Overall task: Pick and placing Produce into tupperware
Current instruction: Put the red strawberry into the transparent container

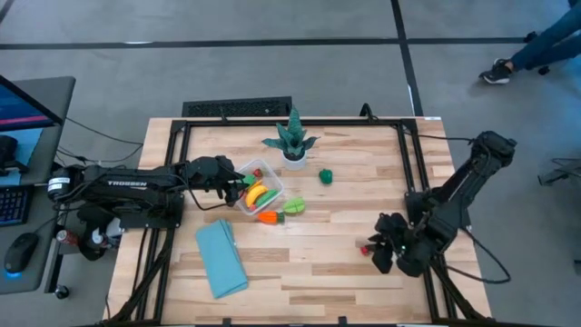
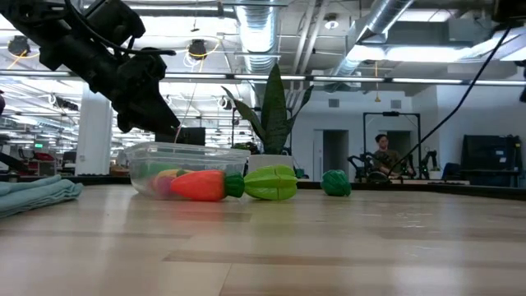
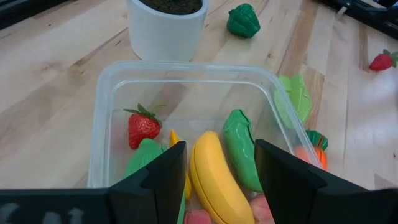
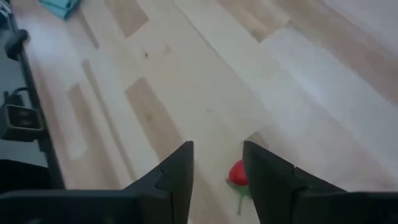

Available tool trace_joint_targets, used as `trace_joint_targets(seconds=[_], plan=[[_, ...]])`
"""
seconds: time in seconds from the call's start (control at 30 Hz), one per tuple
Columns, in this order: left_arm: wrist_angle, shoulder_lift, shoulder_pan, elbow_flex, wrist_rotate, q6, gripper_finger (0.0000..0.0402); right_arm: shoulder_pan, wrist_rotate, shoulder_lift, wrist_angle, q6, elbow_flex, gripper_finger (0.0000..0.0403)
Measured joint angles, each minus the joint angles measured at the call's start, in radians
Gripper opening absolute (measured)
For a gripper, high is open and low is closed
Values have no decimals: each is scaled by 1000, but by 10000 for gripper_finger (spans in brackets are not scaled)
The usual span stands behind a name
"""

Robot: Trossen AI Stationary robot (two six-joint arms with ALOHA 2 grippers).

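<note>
Item: small red produce piece (image 4: 237, 173) with green stalk, lying on the bare table (image 1: 345, 272) well apart from the tupperware (image 1: 259, 193), which is found toward ten o'clock from it in the high view. Right gripper (image 4: 217, 163) is held just above and beside it, jaws parted, nothing grasped; stalk is pointed back toward the wrist. Left gripper (image 3: 217, 165) is poised over the tupperware, jaws released, empty. Nearer arm is judged the right

Open-plan lab or workshop, exposed ceiling ducts (image 2: 386, 25) top right, concrete floor (image 1: 272, 64) top, person seated (image 2: 383, 156) at right, monitor (image 1: 23, 104) upper left
</note>
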Motion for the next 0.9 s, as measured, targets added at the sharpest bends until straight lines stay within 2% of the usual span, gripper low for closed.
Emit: trace_joint_targets(seconds=[0.2, 0.43, 0.9], plan=[[0, 0, 0, 0, -22, 0, 179, 27, -9, 38, 10, 46, 0, 179], [0, 0, 0, 0, -26, 0, 179, 3, -98, 137, 35, 44, 0, 238], [0, 0, 0, 0, -27, 0, 178, -37, -162, 288, 49, 43, 0, 240]])
